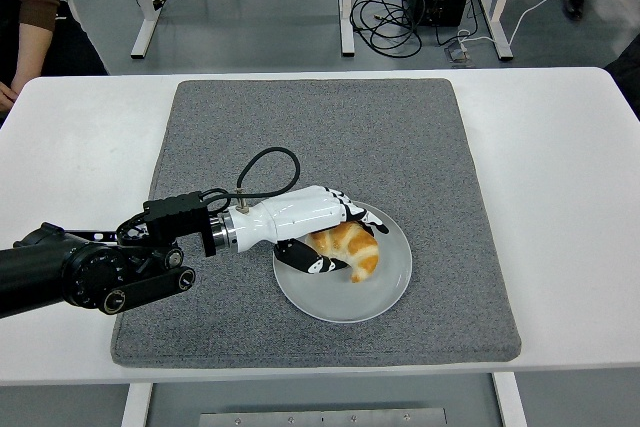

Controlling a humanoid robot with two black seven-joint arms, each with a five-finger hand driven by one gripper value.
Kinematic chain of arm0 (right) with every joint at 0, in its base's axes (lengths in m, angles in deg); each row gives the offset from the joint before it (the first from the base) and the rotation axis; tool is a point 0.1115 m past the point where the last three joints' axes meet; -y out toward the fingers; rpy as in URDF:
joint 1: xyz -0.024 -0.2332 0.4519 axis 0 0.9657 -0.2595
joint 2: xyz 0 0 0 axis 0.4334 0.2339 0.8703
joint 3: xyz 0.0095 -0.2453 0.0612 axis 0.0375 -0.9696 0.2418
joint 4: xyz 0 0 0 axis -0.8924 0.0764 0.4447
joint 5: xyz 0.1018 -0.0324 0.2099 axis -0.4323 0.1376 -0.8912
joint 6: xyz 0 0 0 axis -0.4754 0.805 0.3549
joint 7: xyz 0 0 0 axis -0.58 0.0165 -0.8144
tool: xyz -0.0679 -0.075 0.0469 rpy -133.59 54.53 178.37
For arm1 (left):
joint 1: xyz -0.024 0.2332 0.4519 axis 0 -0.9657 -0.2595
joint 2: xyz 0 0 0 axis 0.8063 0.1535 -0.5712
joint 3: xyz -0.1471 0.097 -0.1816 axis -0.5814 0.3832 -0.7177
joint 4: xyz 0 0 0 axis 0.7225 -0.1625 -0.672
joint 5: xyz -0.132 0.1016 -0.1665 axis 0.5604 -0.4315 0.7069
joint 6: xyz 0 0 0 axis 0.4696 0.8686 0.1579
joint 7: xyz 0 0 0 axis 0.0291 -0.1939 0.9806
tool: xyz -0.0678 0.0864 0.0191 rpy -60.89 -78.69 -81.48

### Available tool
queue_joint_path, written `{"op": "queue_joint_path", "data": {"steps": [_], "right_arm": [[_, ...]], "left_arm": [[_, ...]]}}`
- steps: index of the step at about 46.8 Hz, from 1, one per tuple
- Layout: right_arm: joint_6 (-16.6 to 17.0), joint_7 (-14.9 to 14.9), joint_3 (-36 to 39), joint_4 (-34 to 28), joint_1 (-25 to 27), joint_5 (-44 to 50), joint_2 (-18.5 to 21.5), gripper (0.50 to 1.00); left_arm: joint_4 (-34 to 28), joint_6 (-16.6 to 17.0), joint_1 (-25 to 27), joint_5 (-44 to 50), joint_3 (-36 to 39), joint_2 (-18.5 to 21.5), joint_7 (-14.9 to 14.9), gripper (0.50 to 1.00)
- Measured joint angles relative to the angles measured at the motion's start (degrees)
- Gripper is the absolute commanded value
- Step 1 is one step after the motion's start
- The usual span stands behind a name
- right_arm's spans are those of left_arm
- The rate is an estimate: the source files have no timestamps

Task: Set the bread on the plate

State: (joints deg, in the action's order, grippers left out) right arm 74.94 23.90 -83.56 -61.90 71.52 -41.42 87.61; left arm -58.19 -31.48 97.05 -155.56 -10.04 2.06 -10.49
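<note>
A golden croissant (352,247) lies on a round white plate (388,282) near the front middle of the grey mat. My left hand (335,237) reaches in from the left and sits over the plate, its white-and-black fingers curled around the croissant's left side. The thumb (305,260) lies below the bread, the other fingers above it. The bread rests on the plate while the hand still holds it. My right arm is out of view.
The grey mat (330,137) covers the middle of the white table (560,177). A person's arm (25,17) shows at the top left by the table's far corner. Cables and table legs stand on the floor beyond.
</note>
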Motion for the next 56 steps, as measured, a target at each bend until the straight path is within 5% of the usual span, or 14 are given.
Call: {"op": "queue_joint_path", "data": {"steps": [28, 47, 56], "right_arm": [[0.0, 0.0, 0.0, 0.1, 0.0, 0.0, 0.0, 1.000], [0.0, 0.0, 0.0, 0.3, 0.0, 0.0, 0.0, 1.000], [0.0, 0.0, 0.0, 0.4, 0.0, 0.0, 0.0, 1.000]], "left_arm": [[-0.1, 0.0, -0.6, 0.0, -0.5, 0.5, 0.0, 0.821], [-0.9, 0.0, -1.1, 4.4, -2.9, 1.6, 0.0, 0.960], [-0.9, 0.0, -1.4, 6.6, -2.8, 2.2, 0.0, 0.966]]}}
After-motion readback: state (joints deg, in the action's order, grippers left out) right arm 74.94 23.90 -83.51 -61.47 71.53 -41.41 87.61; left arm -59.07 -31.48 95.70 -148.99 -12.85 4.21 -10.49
